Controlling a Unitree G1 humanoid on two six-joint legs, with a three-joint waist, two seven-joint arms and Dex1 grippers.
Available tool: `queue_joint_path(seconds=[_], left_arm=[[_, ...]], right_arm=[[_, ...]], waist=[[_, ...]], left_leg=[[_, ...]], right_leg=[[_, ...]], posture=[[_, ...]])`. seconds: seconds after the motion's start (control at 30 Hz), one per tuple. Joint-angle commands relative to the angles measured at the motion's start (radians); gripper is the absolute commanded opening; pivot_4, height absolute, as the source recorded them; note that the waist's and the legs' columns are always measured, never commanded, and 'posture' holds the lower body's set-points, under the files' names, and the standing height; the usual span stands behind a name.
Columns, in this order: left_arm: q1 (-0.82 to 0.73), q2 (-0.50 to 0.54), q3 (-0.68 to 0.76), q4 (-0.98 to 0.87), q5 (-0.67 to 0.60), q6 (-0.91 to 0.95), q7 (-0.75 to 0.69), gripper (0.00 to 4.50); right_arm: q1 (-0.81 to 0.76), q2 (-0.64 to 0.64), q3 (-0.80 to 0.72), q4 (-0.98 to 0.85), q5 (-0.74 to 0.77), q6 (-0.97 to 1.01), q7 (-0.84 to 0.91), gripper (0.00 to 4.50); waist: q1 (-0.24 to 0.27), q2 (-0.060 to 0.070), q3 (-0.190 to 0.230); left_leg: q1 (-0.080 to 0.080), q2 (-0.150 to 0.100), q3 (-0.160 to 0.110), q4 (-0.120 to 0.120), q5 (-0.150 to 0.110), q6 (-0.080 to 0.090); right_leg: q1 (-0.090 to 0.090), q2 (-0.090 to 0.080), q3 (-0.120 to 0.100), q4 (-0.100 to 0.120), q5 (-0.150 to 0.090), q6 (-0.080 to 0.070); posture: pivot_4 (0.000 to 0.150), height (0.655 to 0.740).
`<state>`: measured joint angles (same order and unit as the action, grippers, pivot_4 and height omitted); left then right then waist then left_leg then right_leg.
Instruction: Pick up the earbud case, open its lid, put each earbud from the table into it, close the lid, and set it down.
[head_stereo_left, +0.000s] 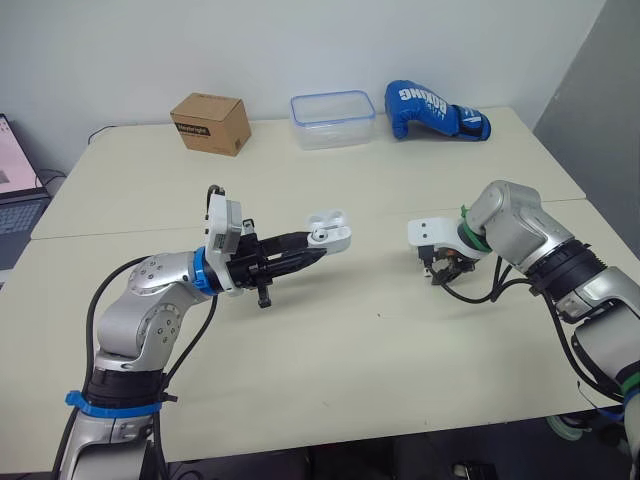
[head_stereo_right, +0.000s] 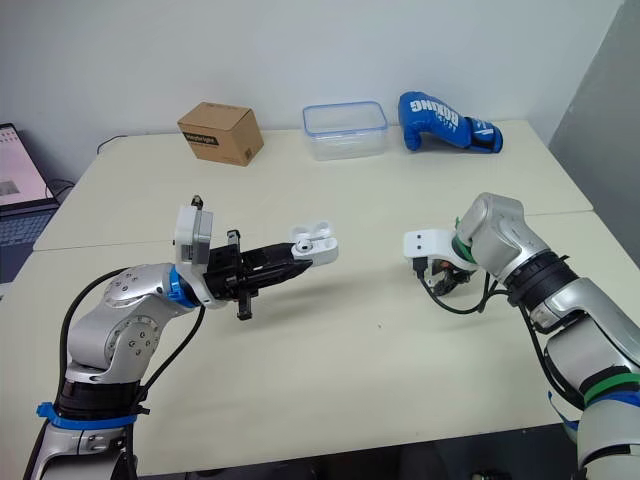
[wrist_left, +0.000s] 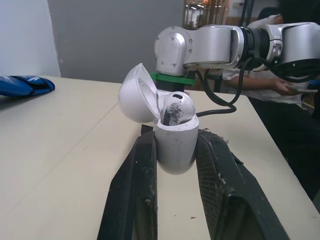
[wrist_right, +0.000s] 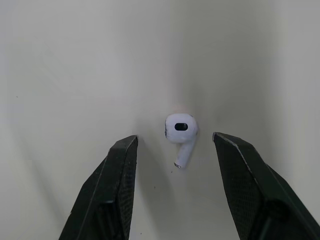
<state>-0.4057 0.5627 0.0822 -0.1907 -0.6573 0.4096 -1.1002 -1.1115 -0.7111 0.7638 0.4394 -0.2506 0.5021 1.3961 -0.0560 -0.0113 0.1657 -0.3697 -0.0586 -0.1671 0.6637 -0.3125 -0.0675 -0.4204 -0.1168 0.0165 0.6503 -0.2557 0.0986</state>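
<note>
1. Head cam (both eyes), centre-left of frame: left gripper (head_stereo_left: 316, 246) is clenched on the small white plastic earbud case (head_stereo_left: 331, 231). It holds the case up off the pale beige table (head_stereo_left: 350, 350).
2. Same cam, centre-right: right gripper (head_stereo_left: 438, 272) points down at the table, well apart from the case. Along the top of frame sit a brown cardboard box (head_stereo_left: 210, 122), a clear plastic tub w/ blue rim (head_stereo_left: 332, 120) and a blue boxing glove (head_stereo_left: 435, 112). A laptop (head_stereo_left: 15, 190) is at the left edge. All are far from the work.
3. L wrist cam: the black fingers (wrist_left: 132, 190) pinch the case body from both sides. The rounded lid (wrist_left: 136, 92) is hinged back, open. One white seated earbud (wrist_left: 175, 107) w/ dark mesh is already in the case. Can't tell if the 2nd slot is free. A person (wrist_left: 285, 87) sits beyond the far table edge.
4. R wrist cam: right gripper's fingers are spread, grasping nothing. The loose white earbud (wrist_right: 181, 131) lies flat on the table between them, touching neither.
5. Key relation: the loose earbud's long axis (bulb to stem) runs roughly along the fingers, stem end towards the wrist. Closing should therefore squeeze across it, not end-on.
6. Judgement: R arm is by far the nearer, so the pinch is its job. Carrying the earbud frame-left to the open case would come after that.
</note>
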Motion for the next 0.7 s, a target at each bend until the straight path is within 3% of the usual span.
queue_joint_path(seconds=[0.03,0.6,0.7], left_arm=[[-0.004,0.006,0.019,-0.037,-0.018,-0.004,0.009,0.71],[-0.006,0.001,0.013,-0.037,-0.012,-0.012,0.026,0.71],[-0.006,0.001,0.013,-0.036,-0.011,-0.014,0.027,0.71]], right_arm=[[-0.012,0.009,-0.047,0.002,-0.019,-0.015,0.019,2.47],[0.015,0.024,-0.072,-0.012,-0.07,-0.014,0.048,2.47],[0.017,0.028,-0.072,-0.01,-0.074,-0.012,0.048,1.91]], waist=[[0.0,0.0,0.0],[-0.001,0.0,0.0],[-0.001,0.0,0.0]], left_leg=[[0.0,0.0,0.0,0.0,0.0,0.0],[0.0,0.0,0.0,0.0,0.0,0.0],[0.0,0.0,0.0,0.0,0.0,0.0]], right_leg=[[0.0,0.0,0.0,0.0,0.0,0.0],[0.0,0.0,0.0,0.0,0.0,0.0],[0.0,0.0,0.0,0.0,0.0,0.0]], posture=[[0.15,0.7307],[0.15,0.7307],[0.15,0.7307]])
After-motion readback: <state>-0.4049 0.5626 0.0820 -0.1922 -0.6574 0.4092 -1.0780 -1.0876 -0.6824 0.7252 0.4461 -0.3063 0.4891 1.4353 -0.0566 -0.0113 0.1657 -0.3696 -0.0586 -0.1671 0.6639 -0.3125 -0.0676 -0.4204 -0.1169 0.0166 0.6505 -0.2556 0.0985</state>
